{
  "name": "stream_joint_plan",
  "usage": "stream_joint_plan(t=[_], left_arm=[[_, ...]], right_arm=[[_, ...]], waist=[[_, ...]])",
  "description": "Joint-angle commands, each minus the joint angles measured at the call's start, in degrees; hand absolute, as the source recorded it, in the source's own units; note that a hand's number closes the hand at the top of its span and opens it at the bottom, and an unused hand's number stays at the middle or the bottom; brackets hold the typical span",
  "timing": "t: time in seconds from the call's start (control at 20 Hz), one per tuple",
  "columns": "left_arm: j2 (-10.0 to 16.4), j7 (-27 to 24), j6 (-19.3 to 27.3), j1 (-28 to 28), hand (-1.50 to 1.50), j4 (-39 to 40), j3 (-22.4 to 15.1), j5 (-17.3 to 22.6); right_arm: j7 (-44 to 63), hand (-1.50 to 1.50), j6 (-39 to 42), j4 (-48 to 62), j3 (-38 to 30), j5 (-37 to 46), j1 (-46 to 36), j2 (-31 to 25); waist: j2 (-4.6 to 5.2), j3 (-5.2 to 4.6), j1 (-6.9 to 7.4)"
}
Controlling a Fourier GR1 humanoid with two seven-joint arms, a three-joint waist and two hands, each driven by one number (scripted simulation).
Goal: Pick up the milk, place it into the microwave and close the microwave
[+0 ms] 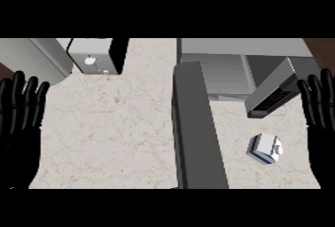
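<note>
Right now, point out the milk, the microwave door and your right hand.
milk [264,149], head view, its top face.
microwave door [270,88], head view, its grey panel.
right hand [321,133], head view, its palm.

Here's the counter [111,133], pale speckled stone filling the view. Down the middle a long grey slab [196,133] runs from the far part to the near edge, splitting the top in two. Right of it, the milk carton [265,149] sits on bare stone, apart from the slab. Behind it stands the microwave [222,71], its door [274,91] swung open toward the carton. Far left: a small white-and-black appliance [98,55], and a grey block [39,57] beside it.
</note>
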Motion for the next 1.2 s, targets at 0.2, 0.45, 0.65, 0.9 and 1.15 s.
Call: stream_joint_plan(t=[0.2,0.45,0.65,0.9,1.15], left_arm=[[-0.73,0.76,1.67,-3.76,-1.50,4.40,-0.05,-1.98],[-2.04,-0.27,0.88,5.23,-1.50,2.79,2.14,1.54],[-0.91,-3.04,-3.21,12.55,-1.50,-0.43,4.19,4.61],[2.45,2.57,-5.42,10.00,-1.50,-2.59,10.49,11.29],[-1.82,-1.58,-6.84,20.33,-1.50,-8.56,5.28,6.71]], right_arm=[[1.34,-1.50,-7.80,-2.22,3.84,10.82,-0.73,4.22],[5.09,-1.50,-9.10,-5.55,9.26,13.53,6.58,5.35],[7.32,-1.50,-6.76,-10.77,9.67,13.98,10.56,4.43],[5.25,-1.50,-13.35,-5.65,12.41,19.36,10.60,5.44],[5.67,-1.50,-11.87,-2.77,6.13,15.13,9.80,4.67]], waist=[[0.87,1.96,-0.71],[0.78,1.97,-0.48],[0.76,1.96,-0.42],[0.83,1.97,-0.42],[0.83,1.99,-0.16]])
